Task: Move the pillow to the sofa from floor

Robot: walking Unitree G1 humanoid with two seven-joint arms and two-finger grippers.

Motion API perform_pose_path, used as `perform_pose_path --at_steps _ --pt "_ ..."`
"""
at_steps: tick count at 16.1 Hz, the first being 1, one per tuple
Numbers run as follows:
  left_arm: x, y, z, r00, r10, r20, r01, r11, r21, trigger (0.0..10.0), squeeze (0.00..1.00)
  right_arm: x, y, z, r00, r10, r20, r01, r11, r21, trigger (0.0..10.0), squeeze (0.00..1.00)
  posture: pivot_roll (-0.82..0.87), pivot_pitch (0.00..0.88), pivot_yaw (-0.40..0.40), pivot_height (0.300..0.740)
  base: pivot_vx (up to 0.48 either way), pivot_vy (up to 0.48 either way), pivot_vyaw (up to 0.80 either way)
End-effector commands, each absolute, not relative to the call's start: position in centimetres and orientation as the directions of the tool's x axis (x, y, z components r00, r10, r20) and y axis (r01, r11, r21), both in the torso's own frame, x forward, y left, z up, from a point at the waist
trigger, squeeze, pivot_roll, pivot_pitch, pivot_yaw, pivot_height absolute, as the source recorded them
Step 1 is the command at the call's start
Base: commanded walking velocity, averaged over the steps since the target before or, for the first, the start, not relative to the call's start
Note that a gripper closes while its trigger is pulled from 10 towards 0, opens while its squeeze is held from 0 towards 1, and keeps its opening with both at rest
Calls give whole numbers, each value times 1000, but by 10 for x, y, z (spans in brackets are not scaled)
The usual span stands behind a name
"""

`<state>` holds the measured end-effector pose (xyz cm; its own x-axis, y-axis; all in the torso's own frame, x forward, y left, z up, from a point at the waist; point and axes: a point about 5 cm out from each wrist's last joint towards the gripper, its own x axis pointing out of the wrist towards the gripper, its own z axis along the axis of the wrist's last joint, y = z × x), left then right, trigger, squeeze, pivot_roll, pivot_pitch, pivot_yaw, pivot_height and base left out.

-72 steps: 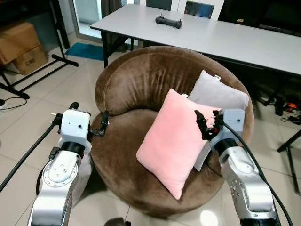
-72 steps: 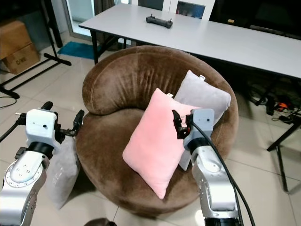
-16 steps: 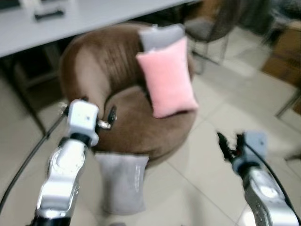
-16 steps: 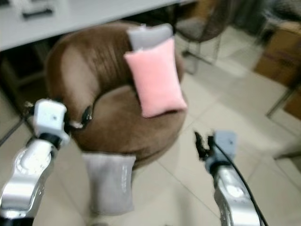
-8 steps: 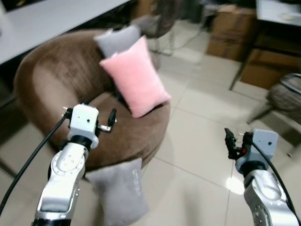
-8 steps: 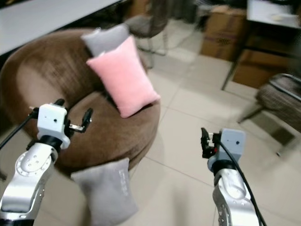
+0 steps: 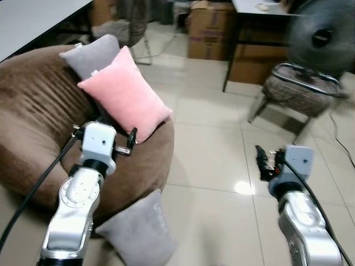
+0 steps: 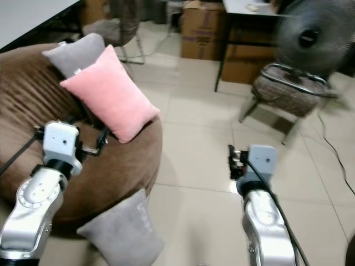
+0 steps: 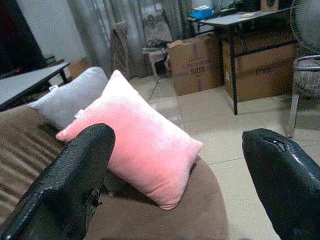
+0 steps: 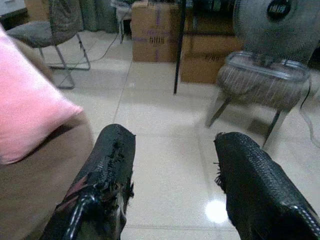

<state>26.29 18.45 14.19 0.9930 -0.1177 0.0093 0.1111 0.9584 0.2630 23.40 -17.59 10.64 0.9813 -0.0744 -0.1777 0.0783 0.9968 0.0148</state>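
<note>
A grey pillow (image 7: 136,227) lies on the tiled floor (image 7: 211,160), leaning against the base of the round brown sofa (image 7: 33,127) at its near edge, just below the robot's left arm. Up on the sofa seat a pink pillow (image 7: 125,95) stands tilted against the backrest, and a second grey pillow (image 7: 94,54) is tucked behind it, touching it. The left tool (image 9: 175,180) is raised over the sofa's front edge, its two black fingers (image 9: 70,180) spread wide apart with nothing between them; along them the wrist camera looks straight at the pink pillow. The right tool (image 10: 172,185) hangs out over bare tile, well apart from the sofa and from the pillow on the floor, and its fingers (image 10: 260,185) are likewise parted and empty. Beyond it, on the right side of the room, a fan (image 8: 310,39) sits on a low chair with a woven seat (image 8: 288,88). Further back a dark-legged counter (image 7: 260,11) has cardboard boxes (image 7: 208,33) stacked beneath and beside it. Another chair (image 8: 108,27) stands near the sofa's far side, and the pale edge of a second counter (image 7: 33,16) shows behind the sofa.
</note>
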Motion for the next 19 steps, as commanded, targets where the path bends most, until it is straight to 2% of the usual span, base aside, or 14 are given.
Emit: perform_pose_path --at_steps 1,11,19 --pt "262 187 144 993 -115 12 107 957 268 10000 0 235 -172 108 984 -42 -171 47 999 21 10000 0 69 0 6 740 0 382 0" --pt "261 186 143 993 -117 7 111 957 266 10000 0 237 -170 105 982 -35 -188 37 999 6 10000 0 67 0 2 740 0 382 0" --pt "267 181 144 990 -138 12 129 955 269 10000 0 232 -166 105 980 -51 -191 61 997 45 10000 0 60 0 12 740 0 332 -800"
